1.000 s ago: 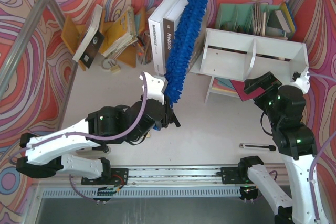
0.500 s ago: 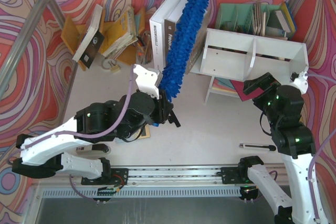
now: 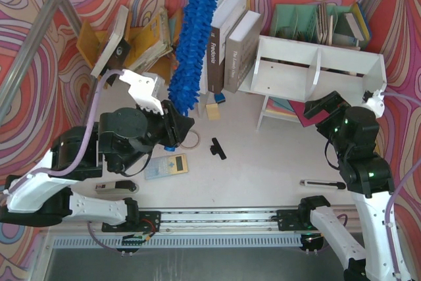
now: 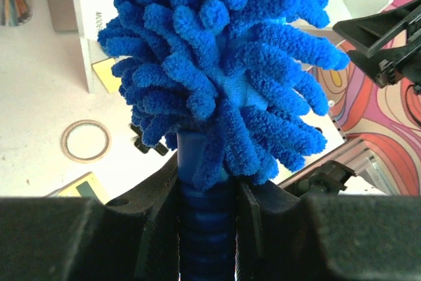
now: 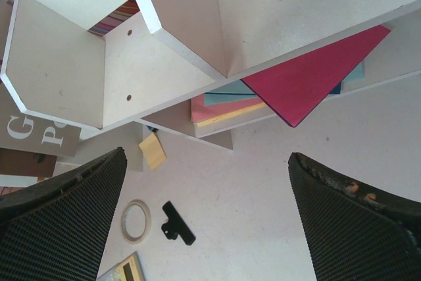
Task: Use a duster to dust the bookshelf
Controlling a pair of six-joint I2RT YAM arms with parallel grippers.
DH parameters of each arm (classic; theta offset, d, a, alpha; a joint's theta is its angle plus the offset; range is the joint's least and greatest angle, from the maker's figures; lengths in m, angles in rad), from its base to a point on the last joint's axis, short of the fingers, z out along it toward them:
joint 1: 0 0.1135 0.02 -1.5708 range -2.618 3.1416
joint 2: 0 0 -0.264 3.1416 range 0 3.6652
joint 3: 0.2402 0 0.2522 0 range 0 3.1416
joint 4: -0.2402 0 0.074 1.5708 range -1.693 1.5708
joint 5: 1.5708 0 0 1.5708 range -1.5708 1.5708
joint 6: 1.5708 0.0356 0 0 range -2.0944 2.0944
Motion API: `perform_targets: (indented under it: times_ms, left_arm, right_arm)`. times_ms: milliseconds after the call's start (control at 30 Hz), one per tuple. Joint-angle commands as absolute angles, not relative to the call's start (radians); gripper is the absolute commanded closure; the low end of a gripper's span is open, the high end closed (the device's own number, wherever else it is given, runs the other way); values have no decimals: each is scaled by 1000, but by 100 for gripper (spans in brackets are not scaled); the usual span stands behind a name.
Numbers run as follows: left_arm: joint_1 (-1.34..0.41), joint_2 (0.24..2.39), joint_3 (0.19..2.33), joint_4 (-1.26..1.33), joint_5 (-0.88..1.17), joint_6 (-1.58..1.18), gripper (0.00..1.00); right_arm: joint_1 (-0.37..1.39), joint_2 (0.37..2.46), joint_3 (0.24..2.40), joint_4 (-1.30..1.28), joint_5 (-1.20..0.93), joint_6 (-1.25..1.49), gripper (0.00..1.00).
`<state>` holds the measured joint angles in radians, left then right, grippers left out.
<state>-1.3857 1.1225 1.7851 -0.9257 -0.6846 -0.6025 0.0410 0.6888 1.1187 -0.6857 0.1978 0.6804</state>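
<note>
Nearest the arm bases, a dark pen (image 3: 322,183) lies on the surface (image 3: 263,162) towards the right, and a small calculator (image 3: 166,166) lies towards the left. Just beyond these, near the middle, a small black clip (image 3: 217,148) lies by itself, with a ring of tape (image 4: 85,141) to its left, partly hidden under the left arm in the top view. The left gripper (image 4: 209,195) is clamped on the ribbed blue handle of the duster (image 3: 194,31). Its fingers (image 4: 158,222) press on either side of the handle, right below the fluffy head. From that grip the duster rises up and away at a slight tilt. In the top view it passes between the yellow wooden rack (image 3: 145,41) and a row of upright books (image 3: 227,44), and its tip runs out of the top edge. It is well to the left of the bookshelf (image 3: 342,70) and does not touch it. On the right side the right gripper (image 3: 325,106) hangs with its jaws spread wide and nothing between them. It sits just in front of the right half of the bookshelf, above a pink folder (image 5: 309,77) that pokes out from a stack of flat items under the shelf. A yellow sticky note (image 5: 152,149) lies on the surface by the shelf's left end. Farthest back, behind the bookshelf, a green file organiser (image 3: 309,21) stands against the patterned wall.
</note>
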Motion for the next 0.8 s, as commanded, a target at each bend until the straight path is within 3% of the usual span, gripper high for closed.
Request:
perform_targets:
  times_ms: [0,267,767]
  left_arm:
    - [-1376,1116,1753,-969,-720,-622,100]
    - [-1333,1075,1567,-918,-680,-697,100]
    - [-1330,908,1502,-754,-769,-623,100]
  right_arm:
    - [43,693,1119,-656,202,683,1]
    - [43,701,1129,-657,195,681,1]
    - [43,689,1096,-654,197,683,1]
